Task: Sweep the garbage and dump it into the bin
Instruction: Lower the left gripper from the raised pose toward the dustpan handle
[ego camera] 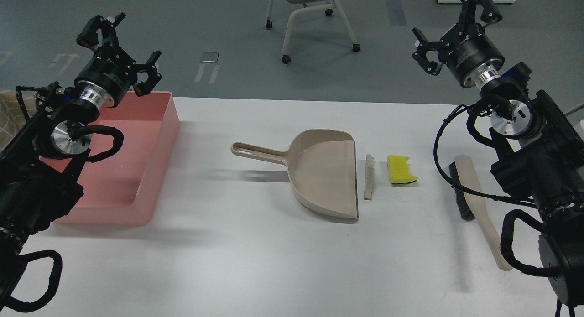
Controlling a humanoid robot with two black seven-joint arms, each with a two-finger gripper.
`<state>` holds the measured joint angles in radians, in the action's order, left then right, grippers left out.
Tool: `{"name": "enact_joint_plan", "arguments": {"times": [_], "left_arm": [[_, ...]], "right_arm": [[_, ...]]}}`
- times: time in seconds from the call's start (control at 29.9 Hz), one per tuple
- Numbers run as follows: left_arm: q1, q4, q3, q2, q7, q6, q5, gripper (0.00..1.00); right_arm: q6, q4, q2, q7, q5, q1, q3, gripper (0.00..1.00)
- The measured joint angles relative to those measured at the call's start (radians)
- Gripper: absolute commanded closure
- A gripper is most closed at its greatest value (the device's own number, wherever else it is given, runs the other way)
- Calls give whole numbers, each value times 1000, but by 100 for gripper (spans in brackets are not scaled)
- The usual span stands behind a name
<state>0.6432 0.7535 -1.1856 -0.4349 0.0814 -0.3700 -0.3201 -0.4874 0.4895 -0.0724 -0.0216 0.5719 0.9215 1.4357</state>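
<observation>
With both grippers, left [119, 47] and right [451, 29], raised, spread and empty, I plan to grasp the brush [474, 198] at four o'clock, sweeping sponge [401, 170] and slice [369, 177] (right of centre) into the dustpan [319, 171], the bin [155, 125] waiting at nine o'clock.

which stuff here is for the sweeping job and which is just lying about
For the job: sponge chunk, bread-like slice, dustpan, brush, pink bin.

Just about: chair and a small flat object, both on the floor beyond the table.
</observation>
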Motion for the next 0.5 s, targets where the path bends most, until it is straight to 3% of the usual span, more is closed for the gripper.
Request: {"name": "enact_joint_plan", "arguments": {"times": [0.5], "left_arm": [[2, 6, -3, 8, 1, 1, 5, 2]], "right_arm": [[0, 43, -36, 0, -4, -23, 36, 0]]}}
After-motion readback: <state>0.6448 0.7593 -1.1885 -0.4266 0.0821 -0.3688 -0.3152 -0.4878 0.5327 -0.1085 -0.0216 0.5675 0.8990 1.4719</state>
